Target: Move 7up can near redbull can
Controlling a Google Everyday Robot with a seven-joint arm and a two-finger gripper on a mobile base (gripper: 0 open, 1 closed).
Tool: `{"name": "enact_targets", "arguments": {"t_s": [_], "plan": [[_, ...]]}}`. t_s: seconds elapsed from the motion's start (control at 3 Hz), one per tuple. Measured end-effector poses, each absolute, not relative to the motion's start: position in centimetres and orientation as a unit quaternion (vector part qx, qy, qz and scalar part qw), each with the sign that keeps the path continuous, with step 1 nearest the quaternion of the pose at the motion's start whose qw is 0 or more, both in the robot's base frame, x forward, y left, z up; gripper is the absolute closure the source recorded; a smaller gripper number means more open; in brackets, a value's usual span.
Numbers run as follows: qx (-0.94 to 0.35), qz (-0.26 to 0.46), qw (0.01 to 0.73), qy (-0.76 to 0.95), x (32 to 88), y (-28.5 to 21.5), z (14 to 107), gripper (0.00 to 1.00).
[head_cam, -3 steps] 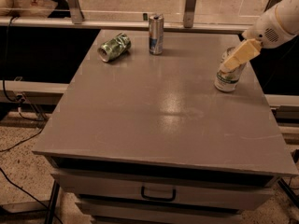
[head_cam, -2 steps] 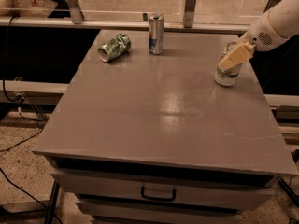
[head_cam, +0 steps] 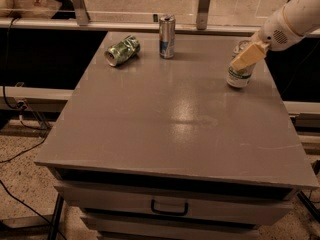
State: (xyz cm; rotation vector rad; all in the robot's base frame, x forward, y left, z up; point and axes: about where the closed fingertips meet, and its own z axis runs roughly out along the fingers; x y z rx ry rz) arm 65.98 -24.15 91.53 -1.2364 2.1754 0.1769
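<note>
Sliding left, the gripper (head_cam: 247, 57) is now grabbing at the 7up can (head_cam: 239, 77), grip unclear; next, carry it beside the redbull can (head_cam: 167, 30).

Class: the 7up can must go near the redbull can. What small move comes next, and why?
Probably secure the gripper on the 7up can: it is at the can's top, while the can stands on the table, apart from the redbull can at the back.

White-green 7up can (head_cam: 239, 77) stands upright, upper right, the hand (head_cam: 245, 58) at its top; slim silver-blue redbull can (head_cam: 167, 36) upright, upper centre.
</note>
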Motion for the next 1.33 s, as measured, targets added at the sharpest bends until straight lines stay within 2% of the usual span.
{"name": "enact_targets", "arguments": {"t_s": [0.33, 1.33], "plan": [[-0.484, 0.068, 0.327, 0.808, 66.6, -23.5, 94.1, 1.0], [-0.514, 0.086, 0.365, 0.771, 72.0, -17.3, 97.5, 1.0]]}}
